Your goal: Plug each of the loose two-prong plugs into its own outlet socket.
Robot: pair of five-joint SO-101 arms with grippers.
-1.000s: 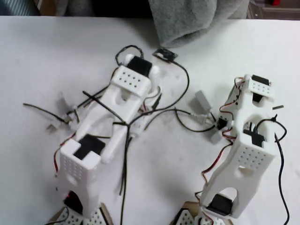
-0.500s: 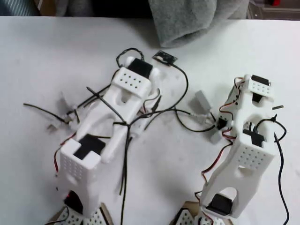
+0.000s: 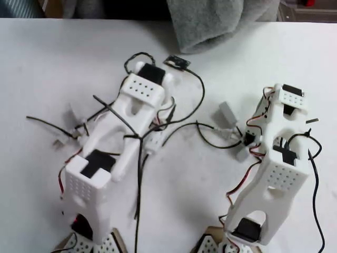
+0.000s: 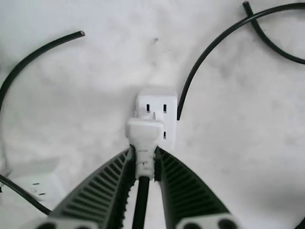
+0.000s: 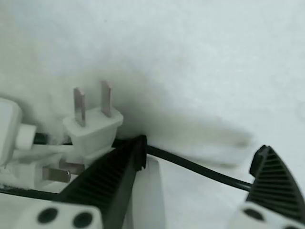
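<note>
My left gripper (image 4: 143, 155) is shut on a white two-prong plug (image 4: 143, 131) with a black cord. The plug's front rests against a white outlet block (image 4: 157, 100); its prongs are hidden, and one pair of slots shows above it. My right gripper (image 5: 202, 150) stands open just above the table. A second white plug (image 5: 93, 126) lies beside one finger (image 5: 109, 176), prongs bare, and its black cord (image 5: 200, 169) runs across the gap between the fingers. In the high view the left arm (image 3: 139, 100) covers its gripper, and the right arm (image 3: 281, 137) sits to the right.
Another outlet block (image 4: 35, 186) lies close to my left gripper. A third plug (image 5: 52, 174) and a white block (image 5: 9, 129) lie by the right gripper. Loose black cords (image 3: 184, 126) cross the table's middle, more plugs (image 3: 68, 132) lie at left, and a grey cloth (image 3: 210, 21) lies at the back.
The left arm has shifted a little toward the far left of the table, dragging the black cords with it. The right arm has kept still.
</note>
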